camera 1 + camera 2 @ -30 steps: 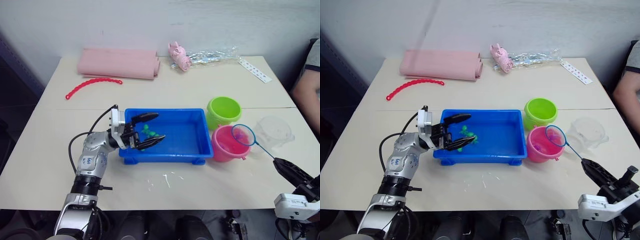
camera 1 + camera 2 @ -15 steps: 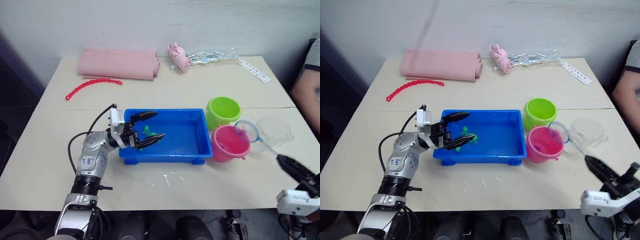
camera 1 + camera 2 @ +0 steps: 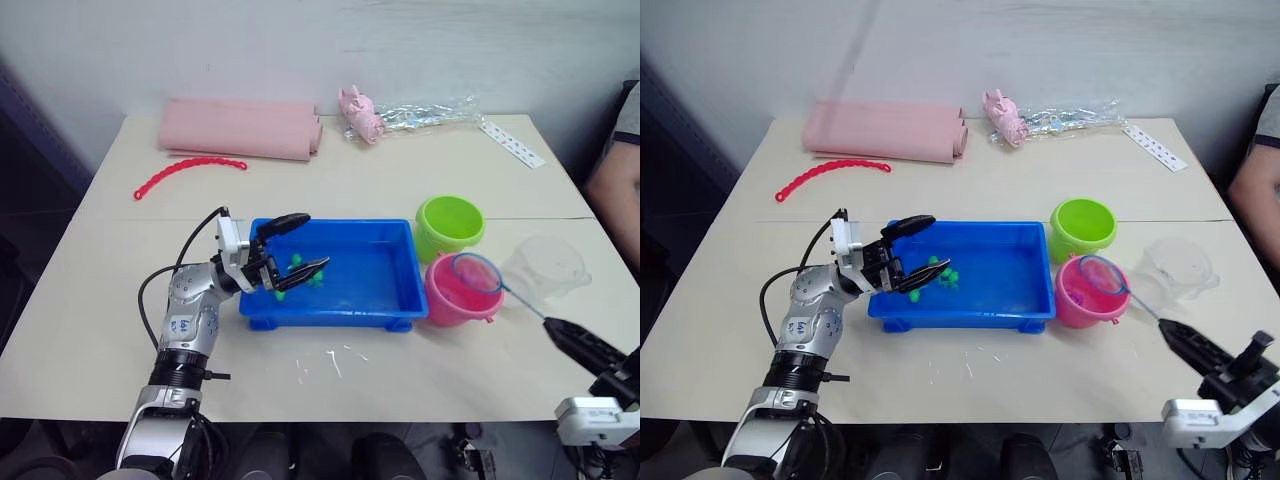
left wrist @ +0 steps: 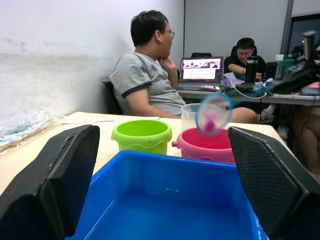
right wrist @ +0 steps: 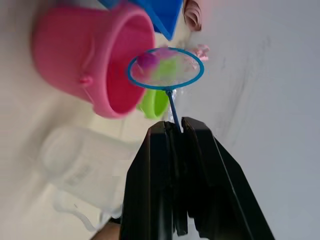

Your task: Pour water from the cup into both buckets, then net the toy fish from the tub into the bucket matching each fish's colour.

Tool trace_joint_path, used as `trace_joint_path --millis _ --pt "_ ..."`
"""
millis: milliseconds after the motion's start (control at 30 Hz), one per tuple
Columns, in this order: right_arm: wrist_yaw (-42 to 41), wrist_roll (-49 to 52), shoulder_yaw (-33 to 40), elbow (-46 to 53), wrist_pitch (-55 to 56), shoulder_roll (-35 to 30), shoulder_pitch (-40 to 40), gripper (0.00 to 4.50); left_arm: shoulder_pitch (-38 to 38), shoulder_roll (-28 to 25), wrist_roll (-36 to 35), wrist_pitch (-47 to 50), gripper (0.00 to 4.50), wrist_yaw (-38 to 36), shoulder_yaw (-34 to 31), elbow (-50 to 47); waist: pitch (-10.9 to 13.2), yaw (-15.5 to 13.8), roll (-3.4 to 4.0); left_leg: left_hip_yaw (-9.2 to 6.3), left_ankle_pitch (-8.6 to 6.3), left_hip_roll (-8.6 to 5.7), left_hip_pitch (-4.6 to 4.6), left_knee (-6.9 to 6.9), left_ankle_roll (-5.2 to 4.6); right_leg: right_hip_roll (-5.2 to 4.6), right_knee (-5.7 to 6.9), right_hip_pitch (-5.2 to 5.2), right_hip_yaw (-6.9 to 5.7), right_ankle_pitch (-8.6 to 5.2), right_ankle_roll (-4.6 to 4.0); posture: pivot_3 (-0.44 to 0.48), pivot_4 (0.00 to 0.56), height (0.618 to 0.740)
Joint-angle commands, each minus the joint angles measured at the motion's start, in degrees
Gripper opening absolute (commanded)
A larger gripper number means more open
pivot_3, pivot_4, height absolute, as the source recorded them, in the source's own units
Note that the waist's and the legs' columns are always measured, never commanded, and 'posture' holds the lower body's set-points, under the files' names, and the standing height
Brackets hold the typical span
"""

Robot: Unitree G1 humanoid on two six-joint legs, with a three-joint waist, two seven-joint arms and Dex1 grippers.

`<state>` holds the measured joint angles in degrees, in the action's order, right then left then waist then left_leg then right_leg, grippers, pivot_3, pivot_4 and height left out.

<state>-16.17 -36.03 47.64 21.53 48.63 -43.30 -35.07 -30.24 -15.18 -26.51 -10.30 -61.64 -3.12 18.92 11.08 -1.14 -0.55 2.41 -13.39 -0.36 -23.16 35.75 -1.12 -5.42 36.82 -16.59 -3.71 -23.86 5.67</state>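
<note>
Since a second ago, the blue-rimmed net has stayed over the pink bucket, a pink fish in its mesh. Nearest, the right gripper is clamped on the net's handle. The left gripper (fingers spread) hovers over the blue tub and its green fish. Farther back sit the clear cup and the green bucket.
</note>
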Motion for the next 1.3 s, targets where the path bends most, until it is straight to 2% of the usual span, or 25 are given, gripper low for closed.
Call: trace_joint_path --millis 33,200,367,467,600,733,800,900,1033,1200,1300 --pt "0.4 1.6 3.1 -0.2 -0.6 -1.3 0.7 0.0 -1.5 0.1 -0.1 -1.3 4.47 0.1 -0.8 -0.4 0.0 0.2 -0.02 0.0 0.0 0.0 0.0 0.01 0.0 0.0 0.0 0.01 0.0 0.0 0.0 0.0 0.15 0.74" --pt "0.8 0.6 2.1 1.0 -1.8 0.7 1.1 0.0 -0.7 -0.4 -0.7 0.0 4.47 0.0 -1.0 -2.0 0.0 0.1 -0.09 -0.03 0.0 0.03 0.05 -0.14 0.03 0.03 -0.04 0.02 -0.01 0.0 0.0 0.0 0.15 0.74" --pt "0.0 7.1 0.2 -1.0 -3.1 1.1 1.1 0.0 0.3 -1.2 -0.9 1.2 4.47 -0.4 -0.8 -3.4 0.0 0.1 -0.09 -0.03 0.0 0.03 0.03 -0.14 0.03 0.03 -0.1 0.02 -0.01 0.0 0.0 0.0 0.15 0.74" --pt "-2.7 18.3 -2.6 -1.3 -7.6 1.0 1.8 0.0 0.7 -1.5 -1.1 1.9 4.47 -0.4 -0.9 -4.2 0.0 0.1 -0.09 -0.03 0.0 0.03 0.04 -0.13 0.03 0.02 -0.1 0.03 -0.01 0.0 0.0 0.0 0.15 0.74" --pt "-11.5 42.4 -11.2 1.6 -17.4 -2.3 4.0 0.0 2.3 -3.5 -3.3 5.7 4.47 -1.1 -1.8 -7.6 0.0 0.8 -0.09 -0.04 0.0 0.05 0.05 -0.13 0.02 0.02 -0.07 0.05 -0.01 0.0 0.0 0.0 0.15 0.74" --pt "-19.9 66.4 -19.9 6.6 -33.3 -6.4 10.6 0.0 5.1 -9.9 -7.2 13.6 4.47 -2.2 -4.7 -13.0 0.0 1.6 -0.1 -0.09 0.0 0.07 0.04 -0.13 0.0 0.02 -0.04 0.06 -0.07 0.0 0.0 0.0 0.15 0.74" --pt "-22.7 72.0 -22.3 8.3 -38.7 -7.9 13.6 0.0 6.4 -12.7 -8.5 16.7 4.47 -2.3 -5.9 -15.0 0.0 1.8 -0.09 -0.09 -0.02 0.12 0.05 -0.1 -0.02 0.04 -0.04 0.06 -0.06 0.0 -0.01 0.0 0.15 0.74" --pt "-23.5 74.5 -28.5 8.5 -47.2 -9.3 22.0 0.0 9.9 -17.6 -9.2 18.6 4.47 -2.1 -9.7 -17.0 0.0 1.4 -0.1 -0.21 -0.04 0.13 0.02 -0.12 -0.04 0.03 -0.09 0.06 -0.12 0.0 -0.01 0.0 0.15 0.74" --pt "-26.3 73.2 -35.0 7.8 -54.7 -10.3 29.2 0.0 13.7 -21.1 -9.8 20.1 4.47 -1.6 -13.7 -18.2 0.0 0.9 -0.09 -0.24 -0.11 0.09 -0.07 -0.07 -0.11 -0.04 -0.28 0.07 -0.14 0.0 -0.01 0.0 0.15 0.74" --pt "-24.8 63.7 -46.2 2.4 -68.4 -12.4 43.2 0.0 21.5 -24.2 -9.4 20.5 4.47 -1.0 -18.8 -20.0 0.0 1.3 -0.11 -0.24 -0.18 0.06 -0.14 -0.02 -0.16 -0.12 -0.37 0.08 -0.18 0.01 0.0 0.0 0.15 0.74" --pt "-25.1 59.8 -49.6 -0.1 -70.8 -11.3 48.2 0.0 24.0 -24.8 -9.4 20.6 4.47 -0.7 -19.6 -21.4 0.0 1.3 -0.1 -0.24 -0.2 0.07 -0.13 -0.06 -0.12 -0.12 -0.35 0.01 -0.17 0.0 0.0 0.0 0.15 0.74"
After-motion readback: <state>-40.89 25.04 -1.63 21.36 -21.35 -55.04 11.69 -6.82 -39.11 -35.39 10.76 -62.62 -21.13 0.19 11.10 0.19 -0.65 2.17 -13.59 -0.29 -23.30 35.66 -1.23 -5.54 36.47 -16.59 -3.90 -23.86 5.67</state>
